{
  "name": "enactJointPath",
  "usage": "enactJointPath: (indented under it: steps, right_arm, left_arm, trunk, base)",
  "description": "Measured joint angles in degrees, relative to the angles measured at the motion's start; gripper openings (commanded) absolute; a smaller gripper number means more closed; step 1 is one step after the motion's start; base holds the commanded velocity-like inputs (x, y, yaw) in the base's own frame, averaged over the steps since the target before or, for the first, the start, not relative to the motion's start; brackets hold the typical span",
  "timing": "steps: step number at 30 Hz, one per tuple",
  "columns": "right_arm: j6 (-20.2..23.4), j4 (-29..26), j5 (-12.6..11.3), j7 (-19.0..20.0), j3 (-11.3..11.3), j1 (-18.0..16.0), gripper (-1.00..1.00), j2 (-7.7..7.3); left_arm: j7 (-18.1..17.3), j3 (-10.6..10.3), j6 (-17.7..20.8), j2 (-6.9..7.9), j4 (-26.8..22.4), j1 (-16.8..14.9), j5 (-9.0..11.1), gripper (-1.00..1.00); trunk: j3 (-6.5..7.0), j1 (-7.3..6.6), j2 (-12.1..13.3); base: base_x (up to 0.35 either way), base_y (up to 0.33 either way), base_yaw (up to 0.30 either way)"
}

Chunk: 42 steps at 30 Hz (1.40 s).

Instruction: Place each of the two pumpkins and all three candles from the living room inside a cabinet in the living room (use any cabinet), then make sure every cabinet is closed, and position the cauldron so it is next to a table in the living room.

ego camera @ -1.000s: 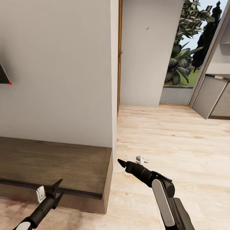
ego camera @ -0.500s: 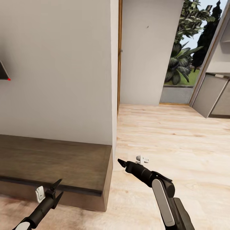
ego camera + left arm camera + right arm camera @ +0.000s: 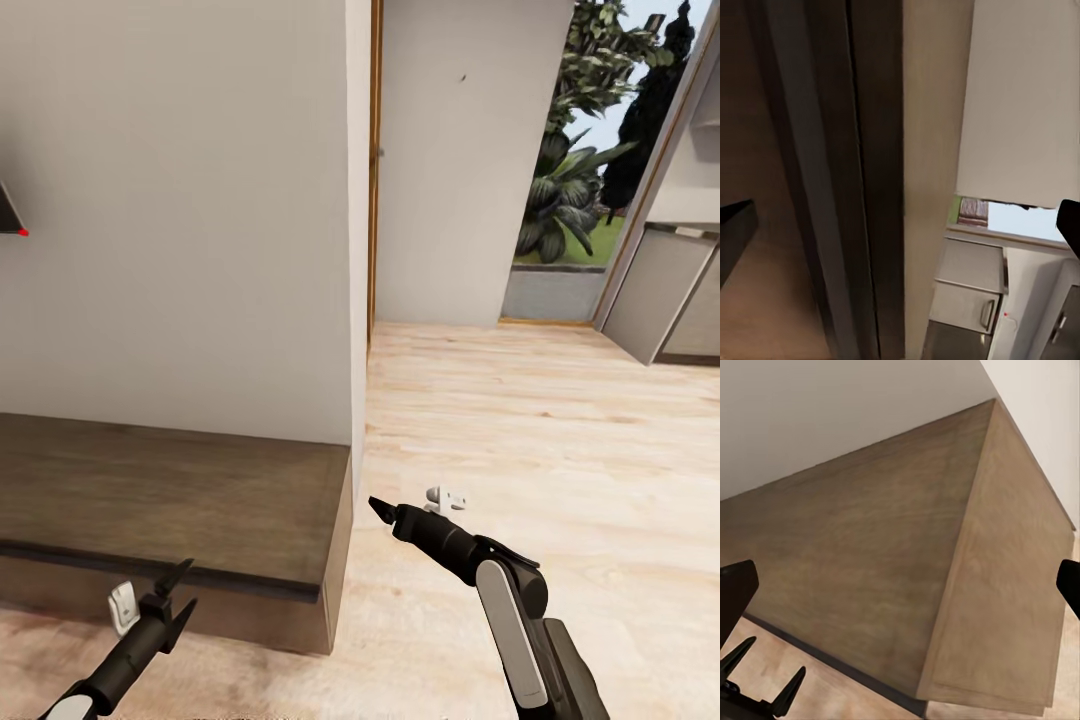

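Note:
The long dark brown cabinet (image 3: 180, 495) stands against the white wall at the lower left of the head view, its front shut as far as I can see. Its top and end panel show close up in the right wrist view (image 3: 870, 555). My left gripper (image 3: 186, 586) hangs open just in front of the cabinet's front edge, holding nothing. My right gripper (image 3: 377, 508) is off the cabinet's right end above the floor; its dark fingers (image 3: 735, 592) stand wide apart in the right wrist view, also with nothing between them. Pumpkins, candles, cauldron and table are out of view.
A white wall (image 3: 180, 220) rises behind the cabinet and ends at a corner by a wood-framed doorway (image 3: 375, 180). Pale wood floor (image 3: 540, 430) runs to the right toward grey kitchen units (image 3: 665, 310) and a glass opening with plants. A dark screen corner with a red light (image 3: 10, 222) shows at the left edge.
The whole head picture has shifted upward a little, so the camera has moved. Both arms keep their places in the picture and both grippers stay open.

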Motion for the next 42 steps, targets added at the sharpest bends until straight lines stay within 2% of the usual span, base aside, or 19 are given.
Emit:
enactJointPath:
  steps: [6, 12, 21, 31, 42]
  right_arm:
    - [0.0, 0.0, 0.0, 0.1, 0.0, 0.0, 1.00, -0.01]
    - [0.0, 0.0, 0.0, 0.1, 0.0, 0.0, 1.00, 0.03]
    - [0.0, 0.0, 0.0, 0.2, 0.1, 0.0, 1.00, 0.08]
    - [0.0, 0.0, 0.0, 0.2, 0.1, 0.0, 1.00, 0.08]
    - [0.0, 0.0, 0.0, 0.2, 0.2, 0.0, 1.00, 0.08]
  left_arm:
    - [-0.1, 0.7, 0.1, 0.00, 0.0, 0.0, 0.0, 1.00]
    - [-4.6, 0.7, 0.3, 0.06, 0.0, 0.0, -0.1, 1.00]
    - [-5.4, 0.7, 0.5, 0.13, 0.0, 0.0, 0.0, 1.00]
    - [-5.4, 0.7, 0.6, 0.34, 0.0, 0.0, 0.0, 1.00]
    - [-5.4, 0.7, 0.6, 0.32, 0.0, 0.0, 0.0, 1.00]
  trunk:
    - [-1.08, 1.32, -2.4]
    - [-2.15, 2.64, -4.8]
    - [-3.77, 4.61, -8.4]
    - [-5.99, 4.88, -8.6]
    - [-6.21, 4.90, -8.6]
  base:
    - [0.000, 0.000, 0.000]
    - [0.000, 0.000, 0.000]
    - [0.000, 0.000, 0.000]
    - [0.000, 0.000, 0.000]
    - [0.000, 0.000, 0.000]
